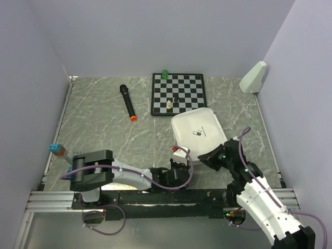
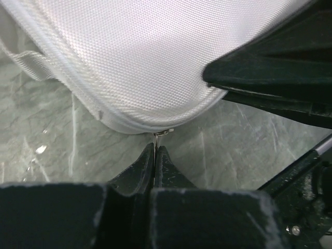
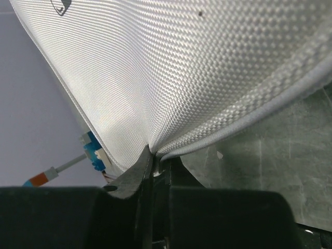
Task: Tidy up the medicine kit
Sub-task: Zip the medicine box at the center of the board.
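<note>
The medicine kit (image 1: 197, 129), a pale grey-white case with a small dark capsule logo, lies in front of the chessboard. My two grippers meet at its near edge. In the left wrist view its woven shell (image 2: 145, 62) fills the top, and my left gripper (image 2: 155, 149) is shut on the small metal zipper pull (image 2: 163, 133) at the case's corner. In the right wrist view my right gripper (image 3: 154, 155) is pinched shut on the kit's piped rim (image 3: 218, 136), which puckers at the fingertips. From above, the left gripper (image 1: 177, 154) sits at the near-left corner and the right gripper (image 1: 211, 158) at the near-right.
A black-and-white chessboard (image 1: 178, 93) with a few pieces lies behind the kit. A black microphone (image 1: 127, 102) lies to its left. A white wedge (image 1: 253, 77) leans at the back right wall. A blue and orange block (image 1: 56, 149) sits at the left edge.
</note>
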### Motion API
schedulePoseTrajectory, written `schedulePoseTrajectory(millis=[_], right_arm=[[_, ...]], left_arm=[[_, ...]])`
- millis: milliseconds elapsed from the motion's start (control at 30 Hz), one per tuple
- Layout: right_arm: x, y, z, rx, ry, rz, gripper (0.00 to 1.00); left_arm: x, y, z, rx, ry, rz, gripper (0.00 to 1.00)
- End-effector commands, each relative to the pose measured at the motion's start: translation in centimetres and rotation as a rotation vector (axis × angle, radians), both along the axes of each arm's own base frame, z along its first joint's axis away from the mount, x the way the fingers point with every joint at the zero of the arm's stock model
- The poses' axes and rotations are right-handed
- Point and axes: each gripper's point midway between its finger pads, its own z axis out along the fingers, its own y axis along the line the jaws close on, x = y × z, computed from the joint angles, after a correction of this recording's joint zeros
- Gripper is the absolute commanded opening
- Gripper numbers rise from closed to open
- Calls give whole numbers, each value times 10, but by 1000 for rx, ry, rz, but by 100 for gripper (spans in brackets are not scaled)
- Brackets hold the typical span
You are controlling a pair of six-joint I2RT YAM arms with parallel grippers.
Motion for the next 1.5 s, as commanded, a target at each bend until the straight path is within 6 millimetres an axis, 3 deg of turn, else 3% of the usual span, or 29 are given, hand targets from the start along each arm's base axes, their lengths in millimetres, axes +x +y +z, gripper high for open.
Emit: schedulePoseTrajectory(millis=[0, 433, 667, 700, 733, 867, 967, 1267, 1467], right_arm=[[0, -24, -4, -217, -51, 69, 0], [0, -35, -3, -447, 3, 312, 0], [3, -30, -10, -391, 32, 324, 0], [2, -26, -12, -359, 35, 328, 1], [1, -20, -12, -317, 30, 339, 11], [2, -1, 0, -180, -36, 308, 51], [0, 6, 16, -113, -61, 291, 66], [-16, 42, 30, 43, -54, 336, 71], [-18, 49, 25, 0, -21, 320, 71]], left_arm=[[16, 49, -10, 30, 20, 136, 1], [29, 108, -17, 54, 29, 302, 1], [37, 141, -18, 75, 15, 377, 1], [37, 143, -18, 78, 11, 381, 1], [38, 144, -18, 79, 7, 385, 1], [40, 135, -16, 84, -2, 370, 1], [40, 125, -16, 83, -4, 350, 1], [34, 84, -8, 62, -26, 262, 1], [3, 41, 15, 23, -63, 119, 1]])
